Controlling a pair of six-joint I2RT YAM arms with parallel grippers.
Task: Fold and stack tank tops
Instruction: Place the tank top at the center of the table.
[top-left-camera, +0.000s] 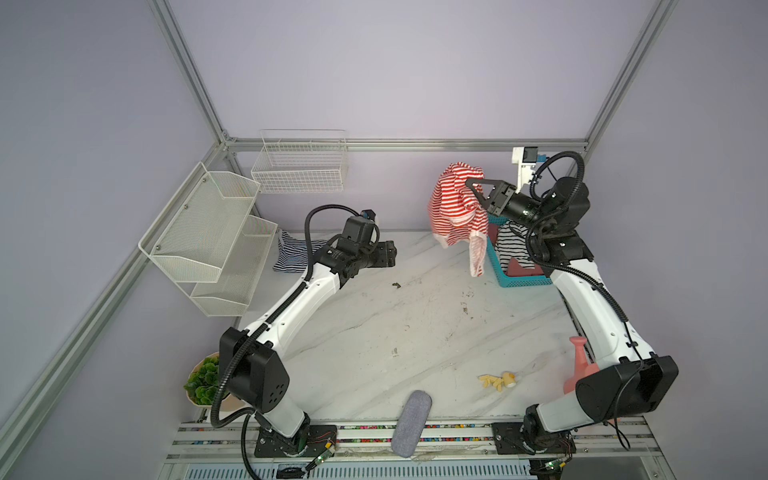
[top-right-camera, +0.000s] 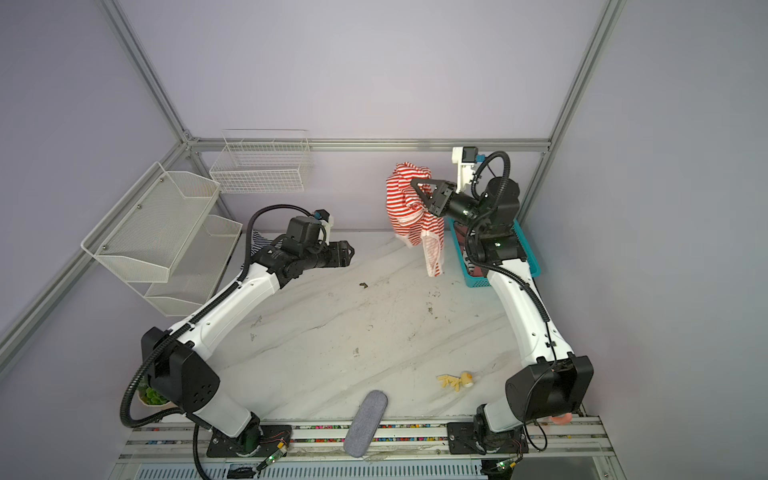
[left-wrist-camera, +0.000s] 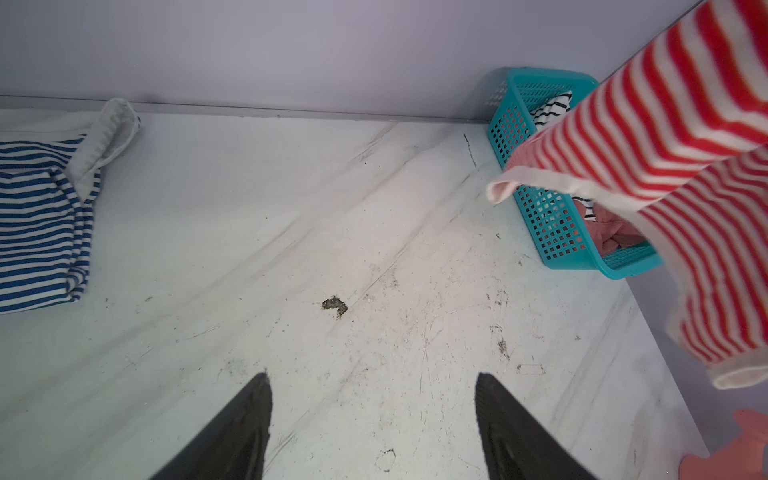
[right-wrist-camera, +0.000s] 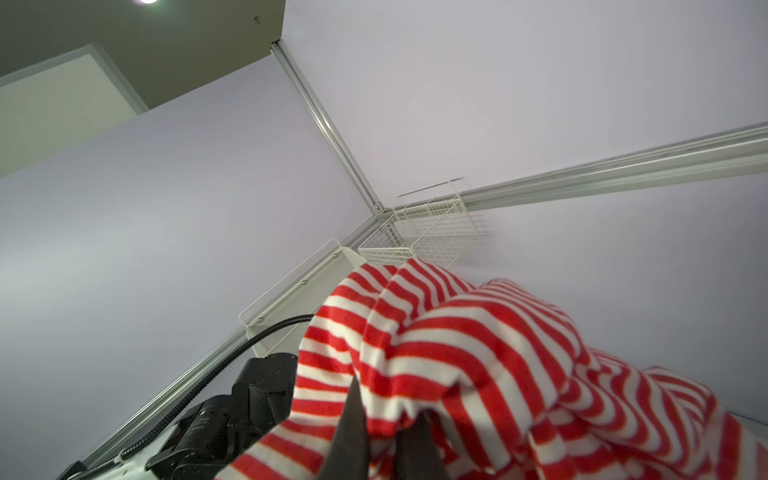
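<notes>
The marble-patterned table (top-left-camera: 374, 324) fills the floor of the cell, scuffed and mostly bare in the middle. Above its far right part hangs the red-and-white tank top (top-left-camera: 451, 208), bunched and lifted clear of the table, its pale-trimmed lower edge dangling beside the teal basket (top-left-camera: 498, 266). The navy-and-white tank top (top-left-camera: 293, 253) lies folded on the far left part of the table, close to the back wall and well apart from the red one; in the left wrist view it rests flat with a pale edge turned up (left-wrist-camera: 37, 224). The basket stands at the far right corner and holds a dark-striped garment and some reddish cloth.

The right gripper (top-left-camera: 470, 185) is pressed together on a fold of the red-and-white tank top – in the right wrist view the cloth drapes over and around both fingers (right-wrist-camera: 353, 415). The left gripper (left-wrist-camera: 371, 376) is spread wide and holds nothing, poised over the table between the two tops – nearer the navy one.
</notes>
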